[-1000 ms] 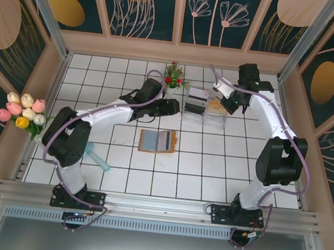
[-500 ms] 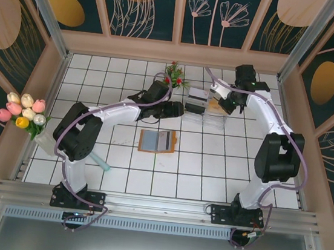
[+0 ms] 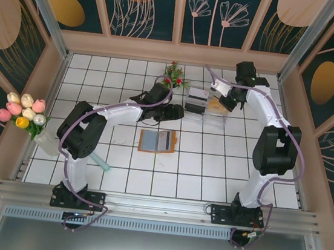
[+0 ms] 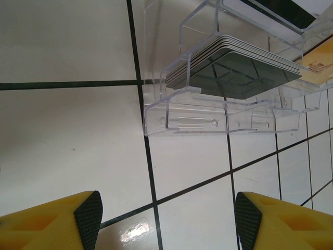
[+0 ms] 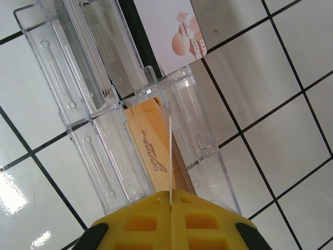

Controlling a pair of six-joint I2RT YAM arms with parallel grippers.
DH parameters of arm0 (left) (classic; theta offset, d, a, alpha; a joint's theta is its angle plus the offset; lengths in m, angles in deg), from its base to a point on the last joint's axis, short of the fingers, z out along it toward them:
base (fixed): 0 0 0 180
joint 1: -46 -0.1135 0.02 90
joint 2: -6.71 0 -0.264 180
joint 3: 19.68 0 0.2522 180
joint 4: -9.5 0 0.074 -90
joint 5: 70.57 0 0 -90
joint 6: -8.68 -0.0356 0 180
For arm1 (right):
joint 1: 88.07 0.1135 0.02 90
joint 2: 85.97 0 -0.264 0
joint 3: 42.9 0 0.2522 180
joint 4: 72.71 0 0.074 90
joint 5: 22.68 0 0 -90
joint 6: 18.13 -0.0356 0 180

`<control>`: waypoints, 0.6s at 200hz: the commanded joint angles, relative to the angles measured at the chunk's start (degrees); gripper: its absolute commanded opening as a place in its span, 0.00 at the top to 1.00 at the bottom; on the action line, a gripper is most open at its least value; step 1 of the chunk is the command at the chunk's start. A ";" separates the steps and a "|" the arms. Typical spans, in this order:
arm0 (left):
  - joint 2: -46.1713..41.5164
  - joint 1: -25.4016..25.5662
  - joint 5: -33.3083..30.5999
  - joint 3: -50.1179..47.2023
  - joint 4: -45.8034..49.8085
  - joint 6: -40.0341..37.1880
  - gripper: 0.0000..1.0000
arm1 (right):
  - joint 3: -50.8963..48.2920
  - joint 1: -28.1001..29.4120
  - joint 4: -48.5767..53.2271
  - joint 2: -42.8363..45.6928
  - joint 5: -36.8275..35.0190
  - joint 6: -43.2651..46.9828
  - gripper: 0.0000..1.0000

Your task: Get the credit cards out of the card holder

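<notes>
**Top view.** The card holder (image 3: 157,141) lay open and flat near the middle of the tiled table (image 3: 210,167), well apart from both of my tools. Its inner face looked pale blue-grey, and I could not tell whether cards sat in its pockets. The clear tray (image 3: 205,110) stood farther back, near a small potted plant (image 3: 175,76). Both of my arms reached toward the tray, one from either side. A bunch of tulips (image 3: 25,114) stood at the left edge.

**Left wrist view.** My left tool (image 4: 166,221) hung with its fingers apart and nothing between them, over bare tile just short of the tray. The nearest compartment held a flat stack of teal-green credit cards (image 4: 234,70), their edges roughly in line.

**Right wrist view.** My right tool (image 5: 170,219) was clamped on a thin card (image 5: 170,156). It appeared edge-on as a pale line, so I could not tell its colour. It stood upright over the compartment holding the orange-tan cards (image 5: 151,151). A white card (image 5: 174,31) with a printed ornament lay in a compartment at the tray's far end.
</notes>
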 commanded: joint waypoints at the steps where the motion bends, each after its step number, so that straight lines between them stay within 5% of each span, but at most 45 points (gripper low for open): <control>1: 1.09 0.03 1.18 1.23 1.13 0.60 0.30 | 2.72 -0.16 2.87 -1.26 2.93 2.39 1.00; 73: 1.88 -0.02 1.92 2.85 1.96 0.91 0.31 | 1.62 -0.37 3.12 -1.52 5.28 2.63 1.00; 120: 7.45 0.23 -1.70 10.88 2.88 0.79 0.47 | -1.51 -0.25 -1.21 2.90 7.99 1.73 1.00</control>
